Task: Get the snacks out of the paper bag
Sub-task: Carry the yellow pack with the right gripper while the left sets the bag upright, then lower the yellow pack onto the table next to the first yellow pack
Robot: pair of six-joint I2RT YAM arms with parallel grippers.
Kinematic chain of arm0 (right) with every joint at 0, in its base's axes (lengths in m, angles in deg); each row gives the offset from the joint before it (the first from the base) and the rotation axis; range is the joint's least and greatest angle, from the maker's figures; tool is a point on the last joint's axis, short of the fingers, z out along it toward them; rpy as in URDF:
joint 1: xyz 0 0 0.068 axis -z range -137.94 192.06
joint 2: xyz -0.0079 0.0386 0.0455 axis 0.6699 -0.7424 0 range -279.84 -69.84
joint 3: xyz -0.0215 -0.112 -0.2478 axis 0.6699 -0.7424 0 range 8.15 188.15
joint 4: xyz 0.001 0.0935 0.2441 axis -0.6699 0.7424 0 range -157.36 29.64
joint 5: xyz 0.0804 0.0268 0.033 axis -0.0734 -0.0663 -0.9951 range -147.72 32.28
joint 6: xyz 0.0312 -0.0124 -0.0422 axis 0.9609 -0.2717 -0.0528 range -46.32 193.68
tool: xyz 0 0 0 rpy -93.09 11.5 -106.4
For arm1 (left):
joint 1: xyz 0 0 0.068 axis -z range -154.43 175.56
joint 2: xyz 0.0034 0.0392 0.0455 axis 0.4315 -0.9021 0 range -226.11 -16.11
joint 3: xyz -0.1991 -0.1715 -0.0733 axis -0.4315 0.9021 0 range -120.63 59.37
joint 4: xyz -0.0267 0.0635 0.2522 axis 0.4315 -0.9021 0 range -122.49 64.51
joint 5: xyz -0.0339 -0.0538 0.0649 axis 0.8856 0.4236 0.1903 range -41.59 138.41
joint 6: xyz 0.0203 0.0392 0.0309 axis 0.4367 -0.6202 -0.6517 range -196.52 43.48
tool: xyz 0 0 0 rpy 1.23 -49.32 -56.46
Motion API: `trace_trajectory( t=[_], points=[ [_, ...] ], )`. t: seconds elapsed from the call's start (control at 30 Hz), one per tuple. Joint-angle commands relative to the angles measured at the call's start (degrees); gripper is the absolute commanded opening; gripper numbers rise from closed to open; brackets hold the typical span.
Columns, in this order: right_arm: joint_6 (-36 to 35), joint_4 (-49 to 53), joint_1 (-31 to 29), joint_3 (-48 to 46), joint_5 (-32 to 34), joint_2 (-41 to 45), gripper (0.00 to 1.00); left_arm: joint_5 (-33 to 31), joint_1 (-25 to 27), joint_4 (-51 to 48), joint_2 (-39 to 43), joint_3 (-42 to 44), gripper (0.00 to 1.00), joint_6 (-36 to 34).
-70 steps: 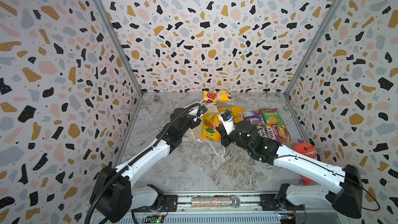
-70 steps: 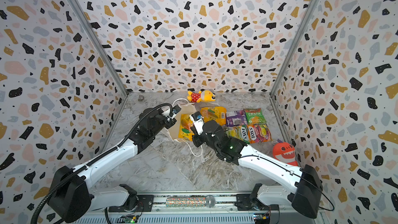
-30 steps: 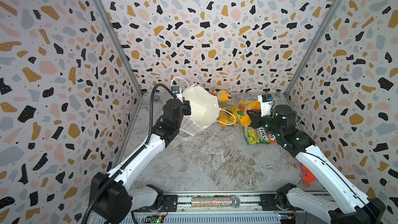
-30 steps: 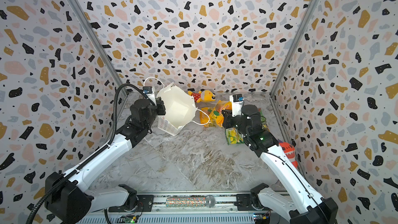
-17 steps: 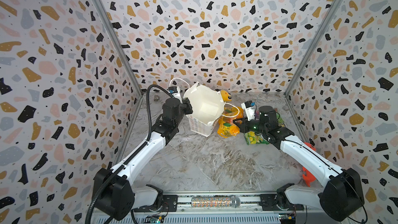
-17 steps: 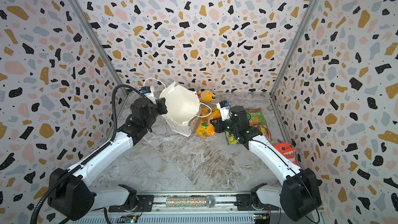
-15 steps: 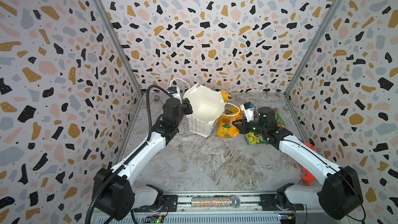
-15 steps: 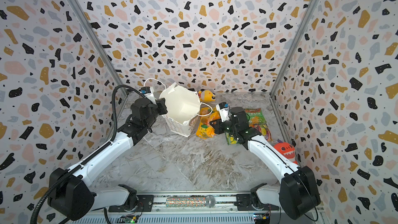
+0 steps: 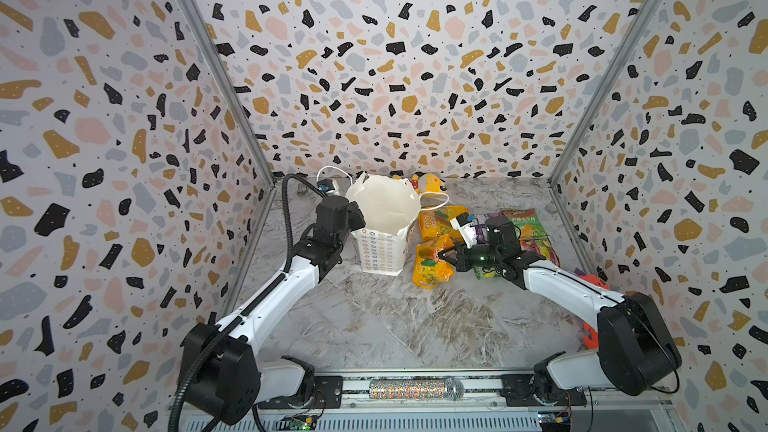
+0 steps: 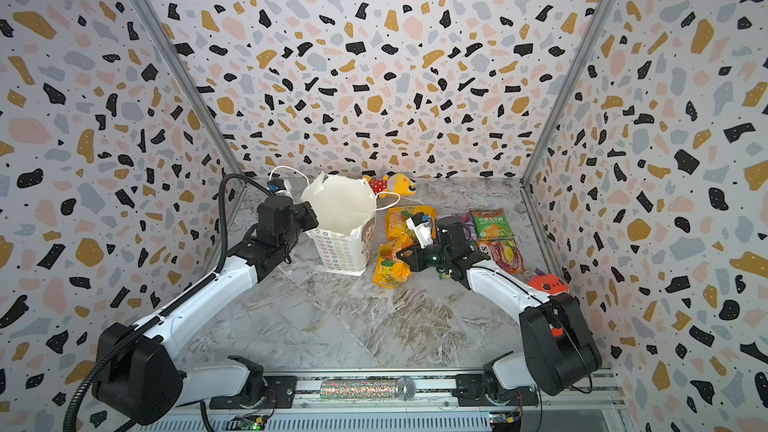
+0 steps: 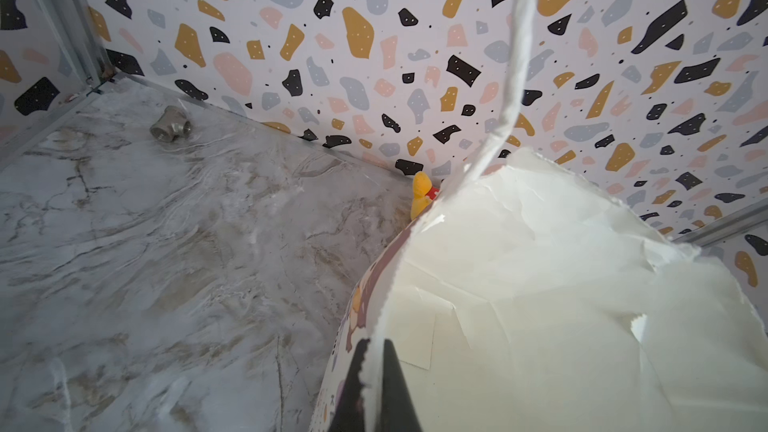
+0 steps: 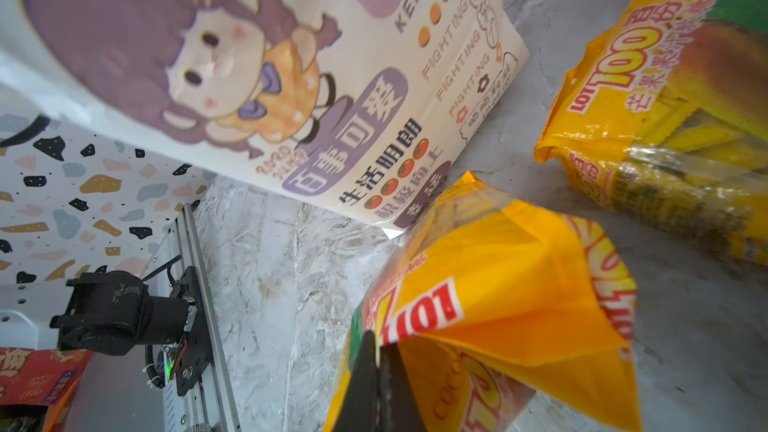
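The left hand [image 11: 372,351] was pinched shut on the rim of the paper bag [image 9: 384,243], which stood mouth-up on the counter [image 9: 395,326]. Just right of it, the right hand [image 9: 445,254] gripped 1 orange-yellow packet [image 9: 430,265] by its edge; a 2nd orange-yellow packet [image 9: 436,220] lay behind, a green packet [image 9: 519,218] farther right.

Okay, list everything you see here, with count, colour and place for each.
paper bag: one, white, upright, centre left
orange-yellow packets: two, right of bag; nearer one gripped
purple packet: one, purple, under right arm
green packet: one, green, far right
fruit packets: two, green-yellow and red-pink, by right arm
plush toy: one, yellow, red dress, back wall
toothy toy: one, orange, right wall
metal fitting: one, silver, back left corner
microphone: one, glittery, front rail
left gripper: black, shut on paper bag rim
right gripper: black, shut on nearer packet
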Motion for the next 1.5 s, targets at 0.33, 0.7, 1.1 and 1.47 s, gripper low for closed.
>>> trace_trajectory(
  t=[0.33, 0.7, 1.1, 1.47],
  points=[
    [-5.97, 11.72, -0.18, 9.44, 11.01, -3.86, 0.07, -2.16, -1.48, 1.33, 4.89, 3.21, 0.13, -0.93],
    [-6.48, 20.06, -0.32, 14.15, 19.54, -5.84, 0.13, -4.30, -1.56, 2.51, 7.95, 3.50, 0.55, -4.59],
    [-4.44, 22.54, -0.89, 13.30, 25.67, -5.79, 0.00, -11.99, -1.51, 4.90, 16.00, 11.58, 0.66, -6.62],
    [-2.81, 23.44, -0.89, 11.81, 27.82, -3.37, 0.00, -10.67, -1.51, 4.64, 18.15, 16.45, 0.67, -7.28]
  ],
)
